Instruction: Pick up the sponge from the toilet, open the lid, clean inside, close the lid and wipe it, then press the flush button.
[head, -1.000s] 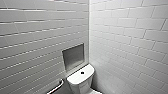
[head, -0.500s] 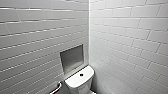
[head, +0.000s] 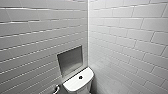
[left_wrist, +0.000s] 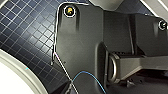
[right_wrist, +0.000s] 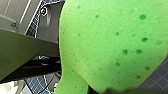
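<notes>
Right wrist view: one sponge (right_wrist: 112, 45)

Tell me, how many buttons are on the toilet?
1. The flush button sits in the middle of the white tank top of the toilet, in the head view. The bowl is cut off at the picture's edge, so another could be hidden.

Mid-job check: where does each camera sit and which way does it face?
Head: high up, facing forward and down into a tiled corner, onto the toilet tank, flush button and a wall niche.
Left wrist: on the left arm, facing down at the dark tiled floor; the robot's dark plate covers the middle.
Right wrist: on the right arm, the sponge held right before the lens.
Shared: both wrist views catch the dark tiled floor.
</notes>
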